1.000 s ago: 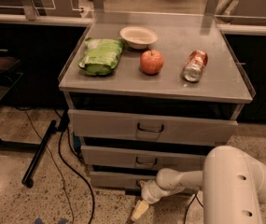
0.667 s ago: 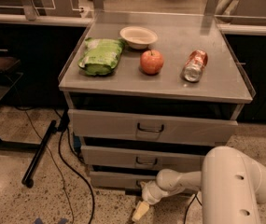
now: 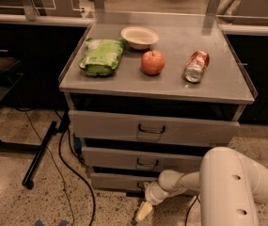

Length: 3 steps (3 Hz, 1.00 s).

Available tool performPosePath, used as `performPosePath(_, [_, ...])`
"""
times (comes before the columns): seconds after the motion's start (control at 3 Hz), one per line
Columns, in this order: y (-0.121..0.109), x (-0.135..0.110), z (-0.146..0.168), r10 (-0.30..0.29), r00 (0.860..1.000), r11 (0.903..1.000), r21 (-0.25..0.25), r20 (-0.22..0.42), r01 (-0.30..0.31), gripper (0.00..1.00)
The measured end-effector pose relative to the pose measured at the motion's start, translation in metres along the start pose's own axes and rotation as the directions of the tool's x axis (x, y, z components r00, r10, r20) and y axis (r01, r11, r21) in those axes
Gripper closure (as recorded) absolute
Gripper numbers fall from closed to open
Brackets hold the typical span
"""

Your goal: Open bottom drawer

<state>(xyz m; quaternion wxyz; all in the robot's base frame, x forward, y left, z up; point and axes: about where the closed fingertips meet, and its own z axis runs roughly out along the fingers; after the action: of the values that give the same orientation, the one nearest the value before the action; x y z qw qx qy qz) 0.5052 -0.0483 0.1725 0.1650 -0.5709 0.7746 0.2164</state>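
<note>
Very little has changed over the last second. The hand [image 3: 144, 210] is still held low at the foot of the desk [image 3: 227, 91], just in front of the bottom drawer [image 3: 117, 181]. At most a slight shift of the arm [image 3: 180, 180] can be made out. How far the hand is open cannot be told, but nothing is held in it.

The bottom drawer is found beneath the two larger fronts. Its front stands much where it stood before, so it is judged that no pull has been made yet. The middle of the front is hidden behind the arm.

The task is therefore judged to be at the reaching or grasping step, with the handle to be caught before the drawer is drawn outward.
</note>
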Motion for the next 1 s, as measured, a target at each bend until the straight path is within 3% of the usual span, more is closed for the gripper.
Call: performPosePath(1.0, [0.018, 0.008, 0.016, -0.011, 1.0, 0.9981, -0.06, -0.029, 0.01, 0.0])
